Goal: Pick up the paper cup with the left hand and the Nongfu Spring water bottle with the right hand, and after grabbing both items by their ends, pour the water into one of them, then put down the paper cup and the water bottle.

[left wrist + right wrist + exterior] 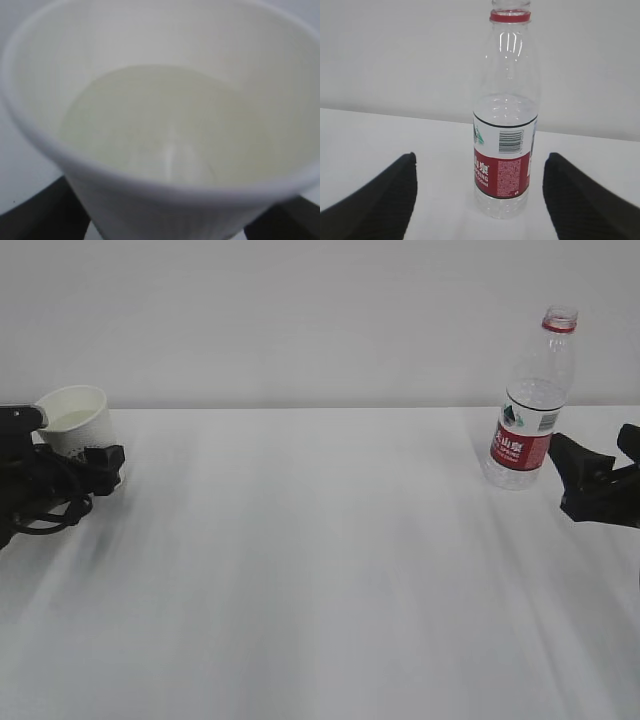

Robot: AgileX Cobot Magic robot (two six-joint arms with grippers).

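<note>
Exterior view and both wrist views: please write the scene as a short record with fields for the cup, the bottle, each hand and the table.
paper cup: upright at the far left, pale water inside
bottle: upright at the right, no cap, red label
left hand: at the cup's base, fingers either side; grip unclear
right hand: open, just right of the bottle, not touching it
table: white

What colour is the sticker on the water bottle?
The label on the water bottle is red below and white above, clearest in the right wrist view.
</note>
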